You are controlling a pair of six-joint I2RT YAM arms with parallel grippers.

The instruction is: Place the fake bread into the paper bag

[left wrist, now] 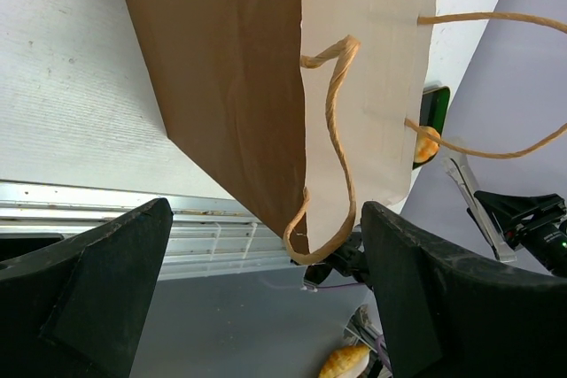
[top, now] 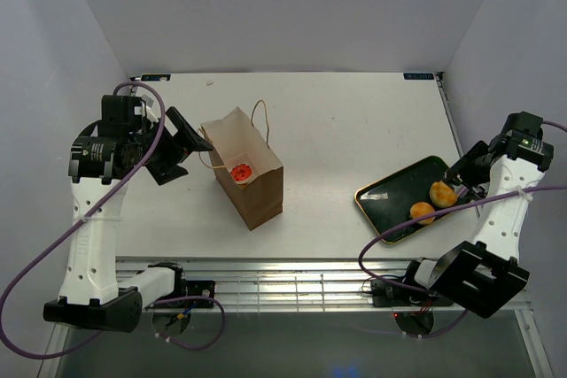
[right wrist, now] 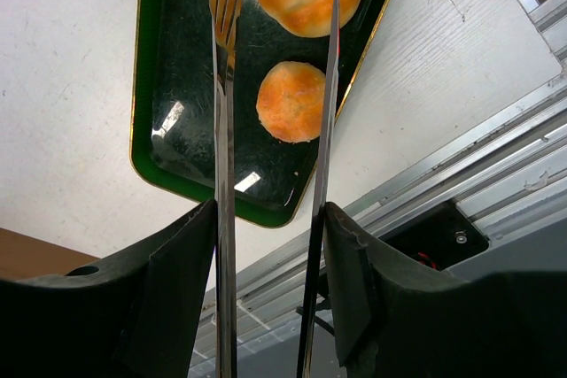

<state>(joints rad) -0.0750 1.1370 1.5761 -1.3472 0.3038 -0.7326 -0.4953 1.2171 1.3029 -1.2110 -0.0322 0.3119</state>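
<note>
At left, paper bag [top: 262, 194] stands upright; mouth up.

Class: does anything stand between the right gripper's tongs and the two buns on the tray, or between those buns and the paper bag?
Nothing visible does. The tongs reach over the buns on the tray, and only bare table lies between tray and the open paper bag.
</note>
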